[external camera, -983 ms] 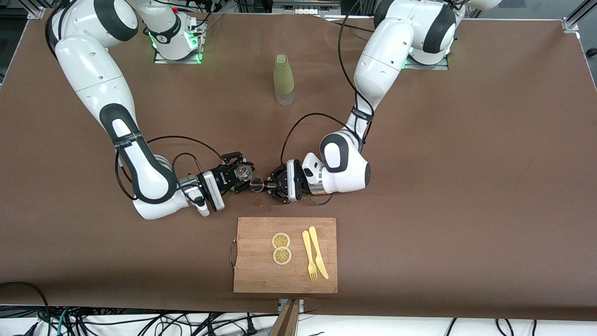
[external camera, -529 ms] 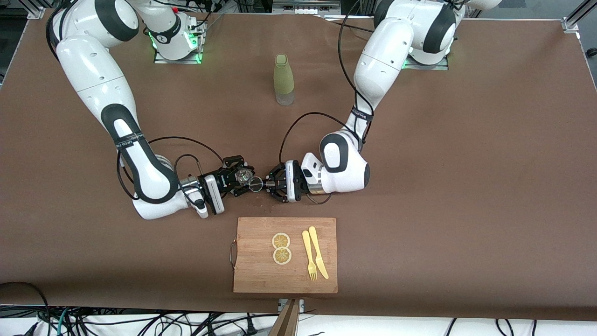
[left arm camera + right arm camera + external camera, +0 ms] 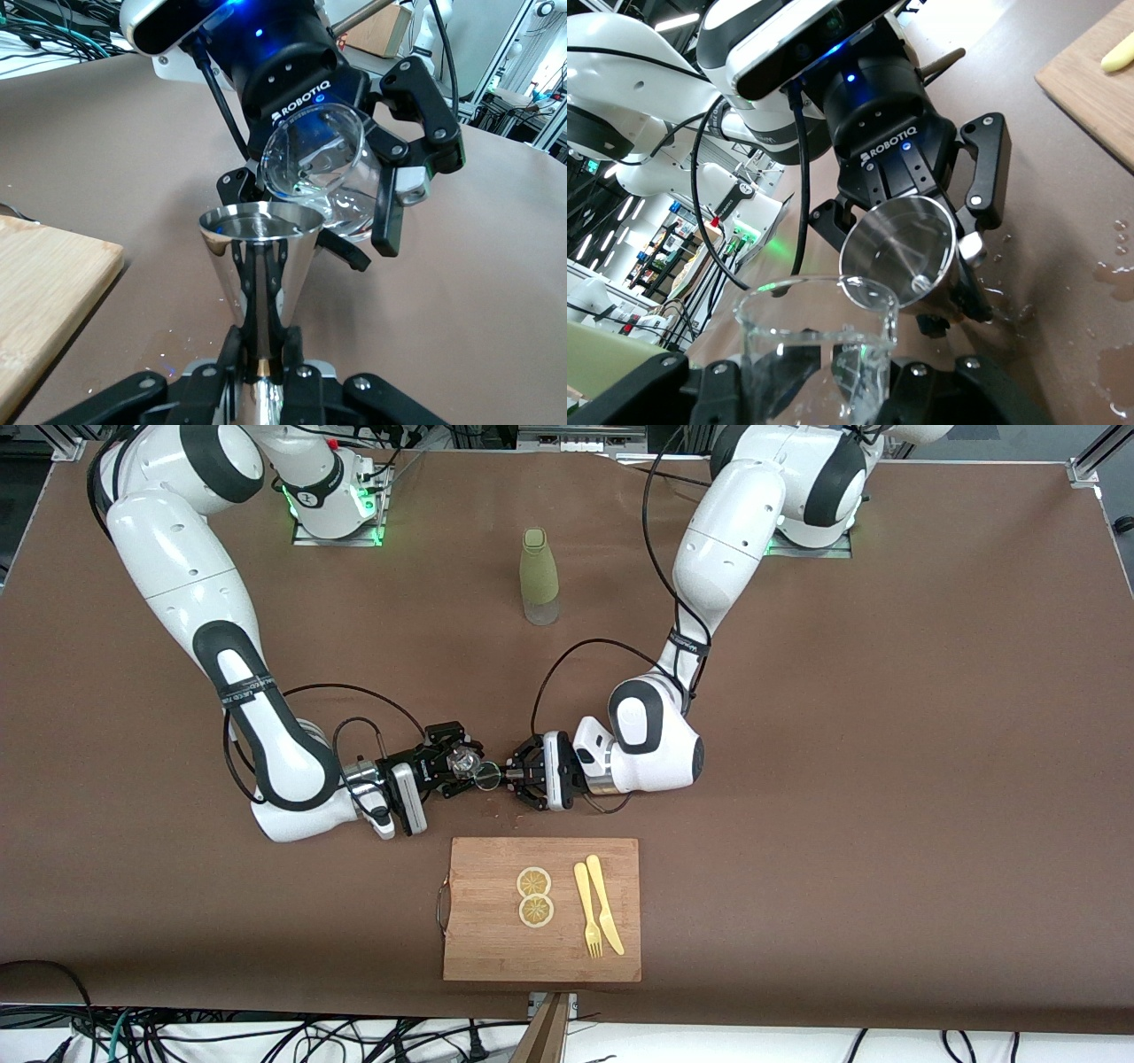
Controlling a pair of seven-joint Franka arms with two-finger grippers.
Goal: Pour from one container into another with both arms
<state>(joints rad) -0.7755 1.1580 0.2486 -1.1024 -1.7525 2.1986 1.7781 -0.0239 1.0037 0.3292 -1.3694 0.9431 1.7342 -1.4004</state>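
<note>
My right gripper point(image 3: 450, 764) is shut on a clear glass beaker point(image 3: 462, 761), tipped with its mouth toward the cup and its lip just above the rim. My left gripper point(image 3: 508, 777) is shut on the stem of a shiny metal cone cup point(image 3: 488, 778), which stands upright. In the left wrist view the cup point(image 3: 260, 257) rises from my left gripper point(image 3: 261, 341), and the tilted beaker point(image 3: 314, 164) with a little clear liquid hangs close over it. In the right wrist view the beaker point(image 3: 806, 328) sits in my right gripper point(image 3: 824, 381), facing the cup point(image 3: 899, 252).
Water drops point(image 3: 1109, 273) lie on the brown table under the grippers. A wooden cutting board point(image 3: 483, 943) nearer the camera carries two lemon slices point(image 3: 534, 883), a yellow fork point(image 3: 586, 912) and a knife point(image 3: 604, 903). A green bottle point(image 3: 539, 576) stands between the arm bases.
The right gripper has carried the beaker slightly down and toward the cup, so its lip now sits at the cup's rim. The left gripper has barely shifted.
</note>
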